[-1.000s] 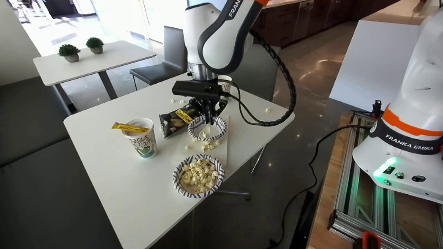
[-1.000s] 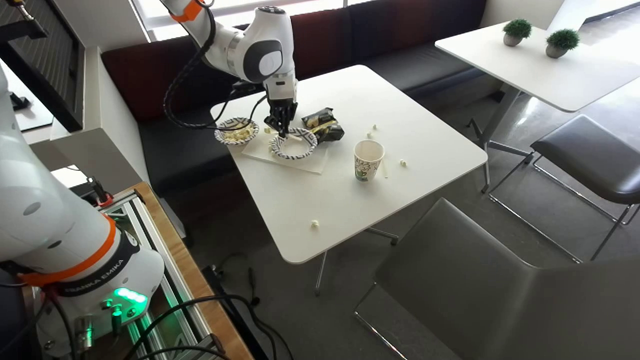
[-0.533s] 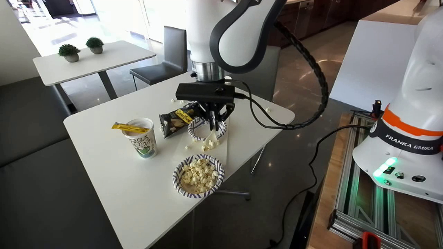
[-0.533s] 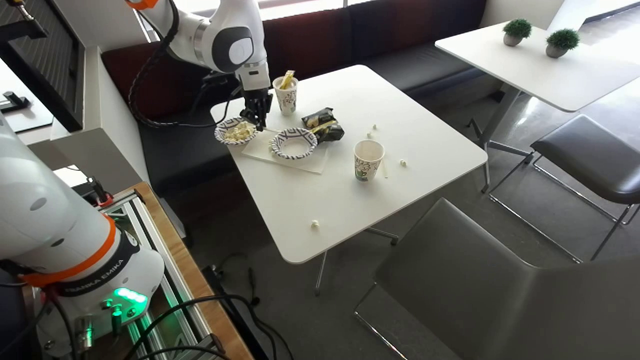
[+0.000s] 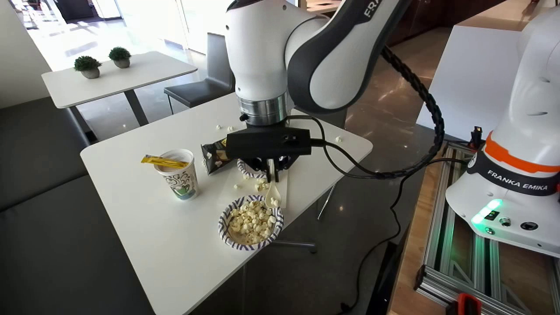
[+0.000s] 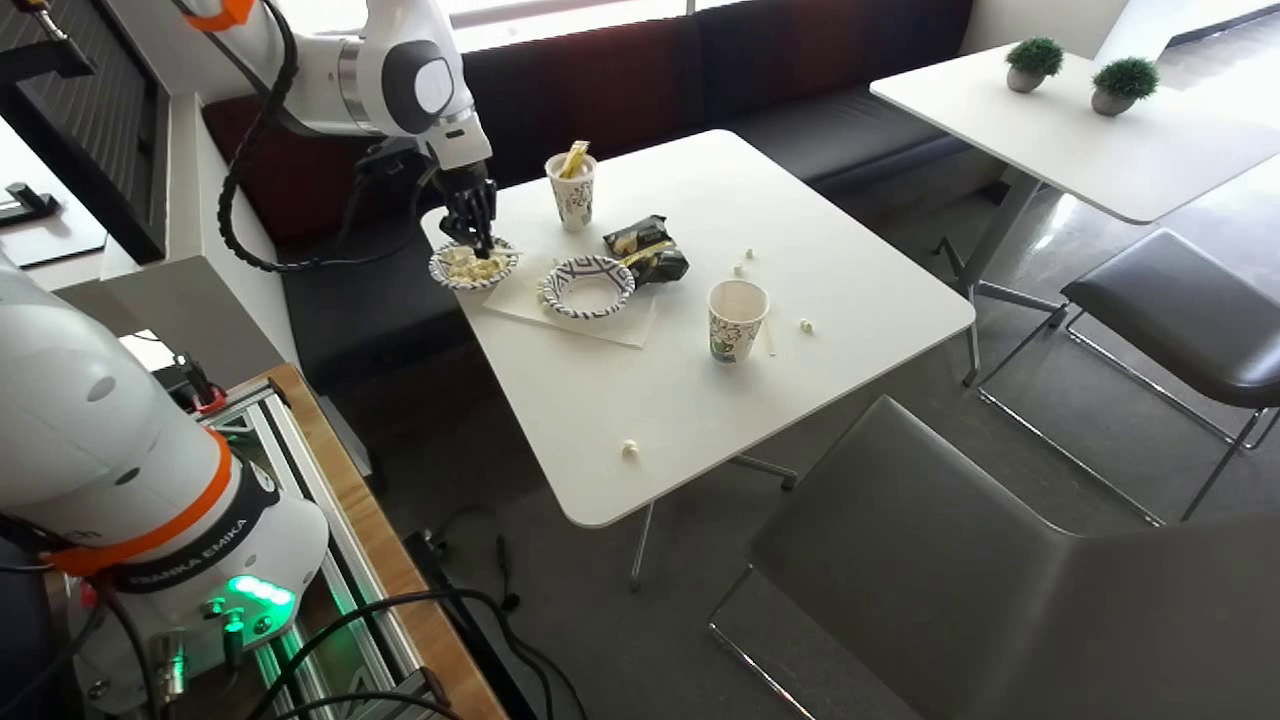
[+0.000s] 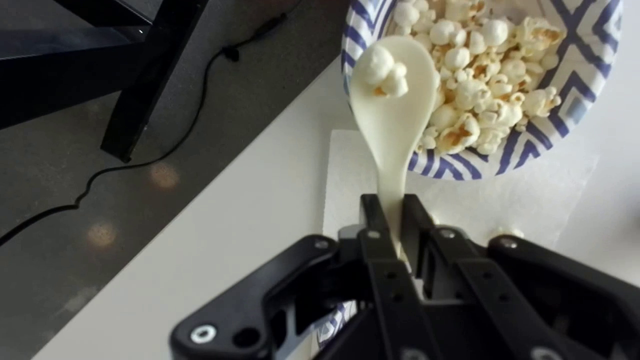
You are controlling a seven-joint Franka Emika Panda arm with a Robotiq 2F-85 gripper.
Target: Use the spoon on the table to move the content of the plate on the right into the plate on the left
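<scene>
My gripper [image 7: 391, 205] is shut on the handle of a cream spoon [image 7: 395, 120]. Two or so popcorn pieces [image 7: 384, 75] lie in the spoon's bowl. In the wrist view the spoon overlaps the rim of a patterned paper bowl [image 7: 580, 80] holding popcorn. In an exterior view the spoon [image 5: 273, 194] is above the near-right rim of that popcorn bowl [image 5: 224, 234]; whether it touches is unclear. The gripper [image 6: 482, 245] is also over this bowl [image 6: 438, 272] in an exterior view. A matching empty bowl [image 6: 588, 312] stands beside it, partly hidden behind the gripper [image 5: 273, 176] elsewhere.
A paper cup with a yellow packet [image 5: 180, 177] and a black snack bag [image 5: 213, 159] stand near the bowls. Another cup [image 6: 735, 325] stands farther off. A napkin [image 6: 630, 328] lies under the empty bowl. Loose popcorn [image 5: 261, 185] lies between the bowls. The popcorn bowl is by the table edge.
My gripper has carried the spoon from over the empty bowl to the rim of the popcorn bowl. The bowls, cups and bag have not moved.
</scene>
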